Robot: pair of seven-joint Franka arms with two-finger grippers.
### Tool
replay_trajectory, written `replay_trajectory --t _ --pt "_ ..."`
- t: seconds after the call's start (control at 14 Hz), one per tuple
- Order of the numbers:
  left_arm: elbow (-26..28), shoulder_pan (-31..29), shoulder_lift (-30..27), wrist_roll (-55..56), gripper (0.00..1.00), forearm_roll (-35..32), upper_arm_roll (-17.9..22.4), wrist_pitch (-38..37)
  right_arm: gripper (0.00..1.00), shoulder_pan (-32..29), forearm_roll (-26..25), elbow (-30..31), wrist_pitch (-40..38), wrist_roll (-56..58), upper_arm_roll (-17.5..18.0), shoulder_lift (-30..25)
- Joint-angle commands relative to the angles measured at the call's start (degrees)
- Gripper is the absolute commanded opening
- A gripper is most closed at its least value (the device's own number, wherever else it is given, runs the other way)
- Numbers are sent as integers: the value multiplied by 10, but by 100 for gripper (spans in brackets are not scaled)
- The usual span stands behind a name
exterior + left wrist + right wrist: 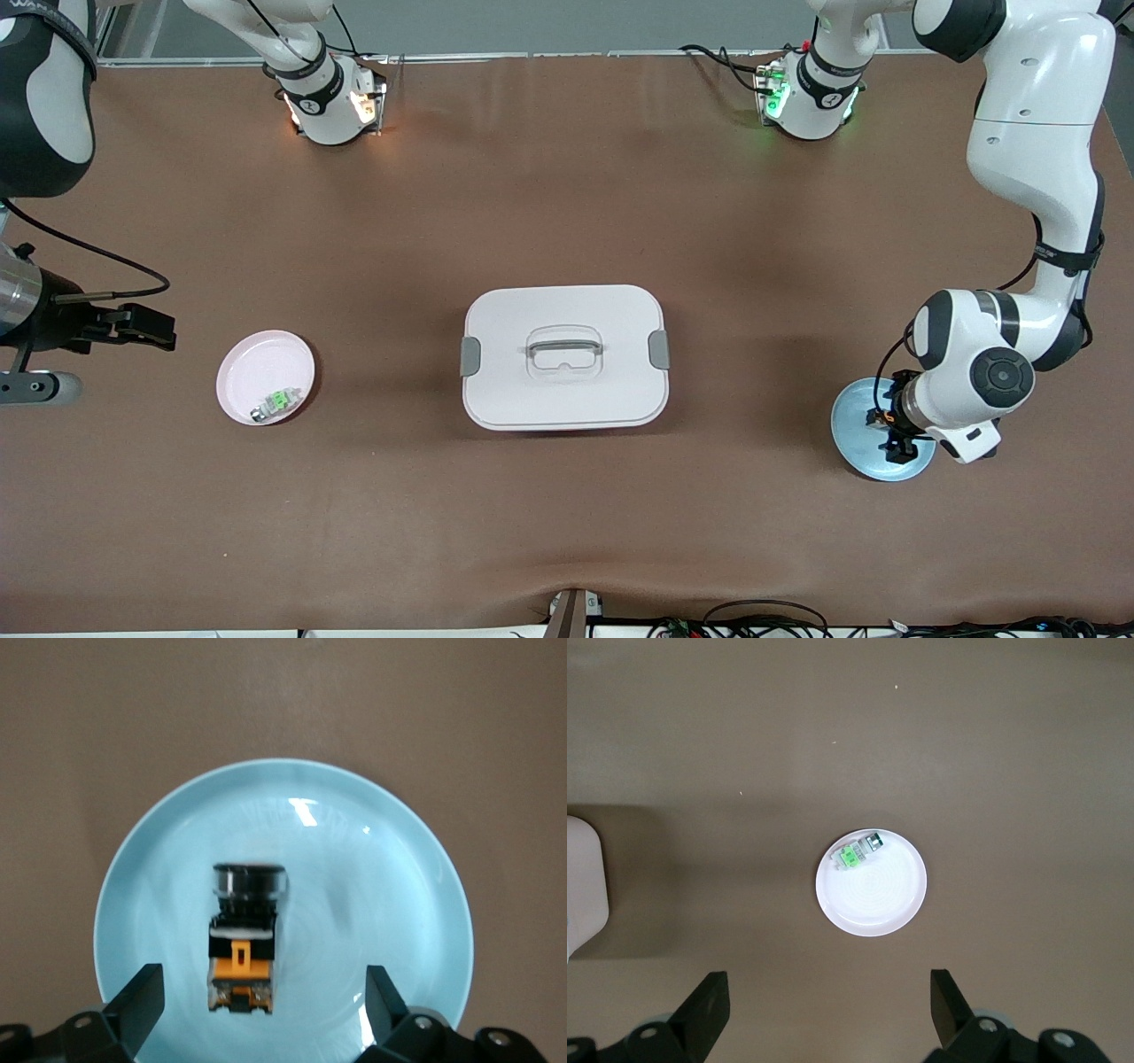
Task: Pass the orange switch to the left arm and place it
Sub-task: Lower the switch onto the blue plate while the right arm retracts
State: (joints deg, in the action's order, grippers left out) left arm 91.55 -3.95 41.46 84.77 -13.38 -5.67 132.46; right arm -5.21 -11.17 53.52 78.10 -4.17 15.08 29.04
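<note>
Over the blue plate [372, 904], our left gripper [257, 997] hung spread around the orange switch [244, 943]; its wrist view showed that best. Our right gripper [828, 1001] waited, spread, above brown table [567, 204].

orange switch [245, 939] lies on a blue plate [390, 877], between the left hand's [262, 1010] spread fingers [142, 997].

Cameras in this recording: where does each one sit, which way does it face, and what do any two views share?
Front view: high across the table, facing both bases; shows both arms, the box between a pink plate and a blue plate.
Left wrist view: on the left arm, looking down past its open left pincer at the orange switch lying on the blue plate.
Right wrist view: on the waiting right arm, looking down past its open right pincer at the pink plate.
Each wrist view shares its plate with the front view.
</note>
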Motion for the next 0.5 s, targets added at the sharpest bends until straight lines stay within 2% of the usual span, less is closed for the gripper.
replay_trajectory --t 0.0,0.43 --pt "-4 12 -1 14 100 -9 1 1 100 -16 -4 11 -1 -12 10 -6" --pt "-14 7 -4 10 100 -12 0 -1 100 -19 -18 10 -24 -10 9 -16"
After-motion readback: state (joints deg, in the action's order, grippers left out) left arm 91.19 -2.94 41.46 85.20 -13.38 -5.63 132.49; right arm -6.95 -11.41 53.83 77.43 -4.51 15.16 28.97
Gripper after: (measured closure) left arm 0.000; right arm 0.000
